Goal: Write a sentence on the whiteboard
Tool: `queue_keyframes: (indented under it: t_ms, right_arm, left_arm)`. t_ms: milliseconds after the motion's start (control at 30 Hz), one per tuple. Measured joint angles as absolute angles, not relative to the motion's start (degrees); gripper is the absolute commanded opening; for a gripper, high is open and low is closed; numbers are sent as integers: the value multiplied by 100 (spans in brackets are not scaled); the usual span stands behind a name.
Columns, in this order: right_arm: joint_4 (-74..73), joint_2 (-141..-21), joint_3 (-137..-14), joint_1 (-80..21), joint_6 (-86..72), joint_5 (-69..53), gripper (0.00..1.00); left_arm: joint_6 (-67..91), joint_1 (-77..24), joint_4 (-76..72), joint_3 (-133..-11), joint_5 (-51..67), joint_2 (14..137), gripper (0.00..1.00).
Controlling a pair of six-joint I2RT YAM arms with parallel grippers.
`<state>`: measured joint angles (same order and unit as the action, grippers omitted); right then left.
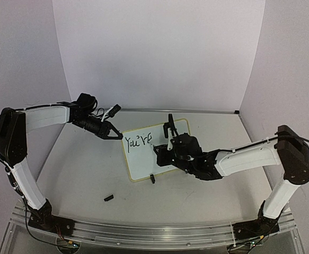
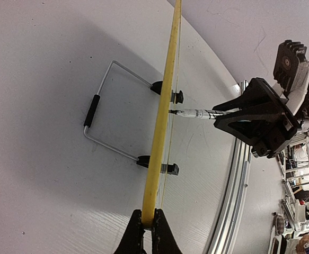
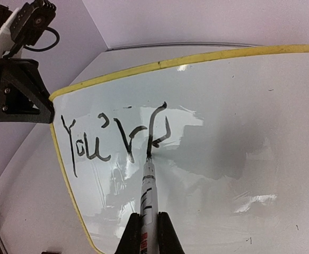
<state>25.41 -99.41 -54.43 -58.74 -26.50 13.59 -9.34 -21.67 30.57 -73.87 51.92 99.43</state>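
1. While the overhead view lays out the whole table, with the whiteboard (image 1: 159, 161) in the middle between the two arms, it buries both grips under the wrists
2. The left wrist camera shows what that view cannot: the left gripper (image 2: 148, 228) has its fingers pressed together on the board's yellow edge, which the top view places at the upper left corner
3. Seen edge-on from there, the board has a bent wire stand (image 2: 98, 114) behind it and black clip feet (image 2: 176, 96) gripping its rim; I cannot make out the stand from either other camera
4. The right wrist and overhead cameras make the writing readable: the sentence (image 3: 114, 138) reads "You're" in thin black letters across the upper left part of the white face
5. The right gripper (image 3: 148, 235) is clamped on a marker (image 3: 148, 193), whose tip touches the board at the lower end of the last letter
6. The marker's long axis runs straight out from those fingers, tip toward the white face; from the left wrist it meets the board nearly square-on
7. The board's long axis runs across the table from left to right, its right end slanting a little away from the arm bases, the written face turned toward the right arm
8. A small black piece (image 1: 108, 198) lies on the table nearer the bases, apart from the board, and only the overhead view catches it
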Motion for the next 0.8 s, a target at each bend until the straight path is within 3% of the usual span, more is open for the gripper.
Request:
queue_keyframes:
  t_ms: [800]
  right_arm:
    - [2138, -9358, -5203, -5879, -2562, 1845, 0]
  left_arm:
    - [-960, -2171, 3059, -7387, 5205, 9942, 0]
